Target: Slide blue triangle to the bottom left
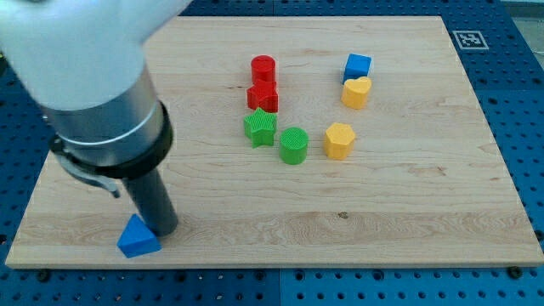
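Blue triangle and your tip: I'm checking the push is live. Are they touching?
Cannot tell. In the camera view my tip stands right against the blue triangle on its right, with no visible gap, but the overlap could be mere occlusion.

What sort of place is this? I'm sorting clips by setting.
Probably a robotics lab bench: a wooden board on blue perforated plate, a printed marker tag, and my tip beside the blue triangle.

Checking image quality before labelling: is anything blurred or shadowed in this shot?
Camera view: the arm's white upper part is soft, out of focus; blocks are sharp. Lighting is even, with faint shadows under the blocks and no glare on the board. My tip sits right beside the blue triangle.
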You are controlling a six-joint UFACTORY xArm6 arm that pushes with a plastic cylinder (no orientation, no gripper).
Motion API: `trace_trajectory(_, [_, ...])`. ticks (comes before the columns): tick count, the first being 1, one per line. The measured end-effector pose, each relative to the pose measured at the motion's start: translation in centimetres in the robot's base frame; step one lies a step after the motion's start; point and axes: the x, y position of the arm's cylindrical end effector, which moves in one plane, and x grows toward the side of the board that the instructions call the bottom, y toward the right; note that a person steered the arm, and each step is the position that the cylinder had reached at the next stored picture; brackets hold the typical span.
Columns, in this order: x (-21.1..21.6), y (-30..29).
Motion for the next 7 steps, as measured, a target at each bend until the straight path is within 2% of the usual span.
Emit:
trace_trajectory(1, [0.0,-1.4])
trace_trajectory(3, [0.0,1.7])
trace_trajectory(5, [3.3,4.9])
trace_trajectory(7, [3.4,2.4])
